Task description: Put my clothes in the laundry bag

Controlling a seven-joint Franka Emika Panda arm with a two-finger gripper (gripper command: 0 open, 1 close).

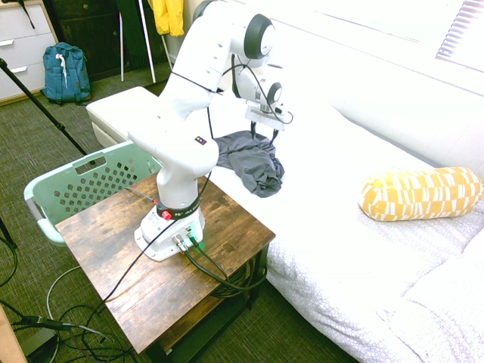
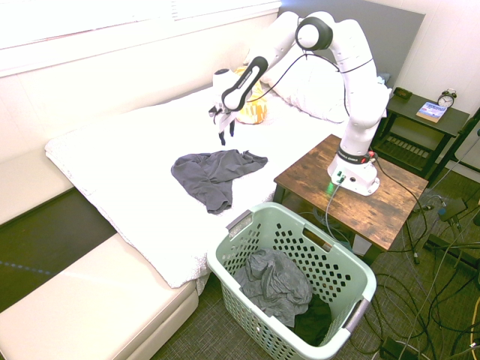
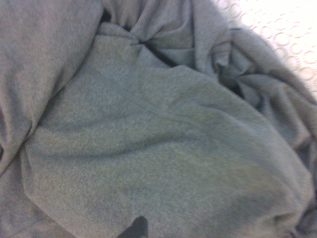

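A dark charcoal-grey garment (image 2: 214,174) lies crumpled on the white bed near its edge, also visible beside the arm (image 1: 253,162). My gripper (image 2: 227,135) hangs a little above it with its fingers open and nothing between them; in the first exterior view the gripper (image 1: 271,138) is right over the cloth. Grey fabric (image 3: 148,139) fills the wrist view. The pale mint-green laundry basket (image 2: 330,249) stands on the floor beside the bed and table, with another grey garment (image 2: 274,281) inside. From the other side the basket (image 1: 91,181) shows behind the table.
The wooden side table (image 1: 219,227) carries the arm's base. A yellow patterned bolster pillow (image 1: 420,193) lies further along the bed. A blue backpack (image 1: 64,72) leans by the drawers. A cream bench (image 2: 90,300) runs along the foot of the bed.
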